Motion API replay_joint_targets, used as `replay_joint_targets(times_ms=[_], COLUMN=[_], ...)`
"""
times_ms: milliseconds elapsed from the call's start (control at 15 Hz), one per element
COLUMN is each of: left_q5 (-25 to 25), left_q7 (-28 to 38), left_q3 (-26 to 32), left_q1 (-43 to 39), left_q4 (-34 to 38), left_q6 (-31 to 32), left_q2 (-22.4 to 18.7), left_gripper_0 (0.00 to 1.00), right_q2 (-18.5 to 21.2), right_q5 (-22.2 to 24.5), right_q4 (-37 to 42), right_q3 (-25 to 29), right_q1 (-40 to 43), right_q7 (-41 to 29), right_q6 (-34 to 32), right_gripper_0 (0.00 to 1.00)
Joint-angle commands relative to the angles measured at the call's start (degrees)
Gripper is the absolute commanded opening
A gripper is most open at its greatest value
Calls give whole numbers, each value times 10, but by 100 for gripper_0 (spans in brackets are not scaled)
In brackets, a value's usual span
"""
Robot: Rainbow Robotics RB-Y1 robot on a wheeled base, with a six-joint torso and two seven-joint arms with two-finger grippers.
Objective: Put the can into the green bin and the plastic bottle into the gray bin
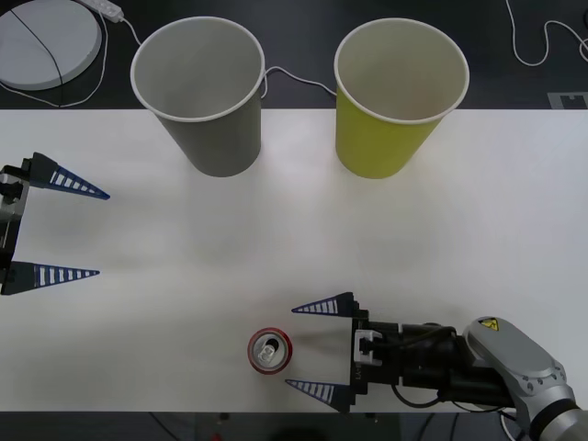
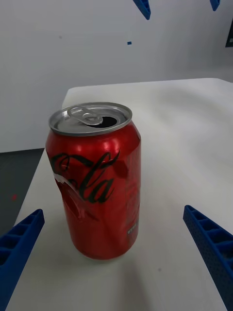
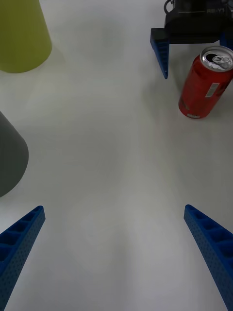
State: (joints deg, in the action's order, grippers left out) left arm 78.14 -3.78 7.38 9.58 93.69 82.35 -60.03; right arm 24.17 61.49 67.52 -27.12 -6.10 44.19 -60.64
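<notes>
**Jaws apart on both arms, can upright on the worktop**

Right gripper (image 1: 298,348) lies low at the near edge, its jaws spread, the can (image 1: 269,350) just beyond their tips, untouched. Left gripper (image 1: 81,233) waits wide open at the left. Gray bin (image 1: 202,92) and green bin (image 1: 397,95) stand at the far side of the worktop (image 1: 276,230).

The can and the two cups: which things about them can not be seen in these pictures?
- Can: front view shows mainly its top; dented side faces the right wrist view.
- Whether liquid remains: opening too dark.
- Gray bin, green bin: bases hidden by their own walls in front view; cut off by the edge in left wrist view.
</notes>
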Motion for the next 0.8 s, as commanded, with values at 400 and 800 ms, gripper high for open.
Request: replay_joint_targets(times_ms=[400, 800], left_q5=[0, 0], left_q7=[0, 0], left_q3=[0, 0], left_q1=[0, 0], left_q4=[0, 0], left_q6=[0, 0], left_q2=[0, 0], left_gripper_0=[100, 100], right_q2=[-11, -25], right_q5=[-40, -44], right_q4=[1, 0], right_q3=[-63, -84], right_q1=[-13, -22], right_q7=[19, 24], right_q6=[56, 86], right_gripper_0=[100, 100])
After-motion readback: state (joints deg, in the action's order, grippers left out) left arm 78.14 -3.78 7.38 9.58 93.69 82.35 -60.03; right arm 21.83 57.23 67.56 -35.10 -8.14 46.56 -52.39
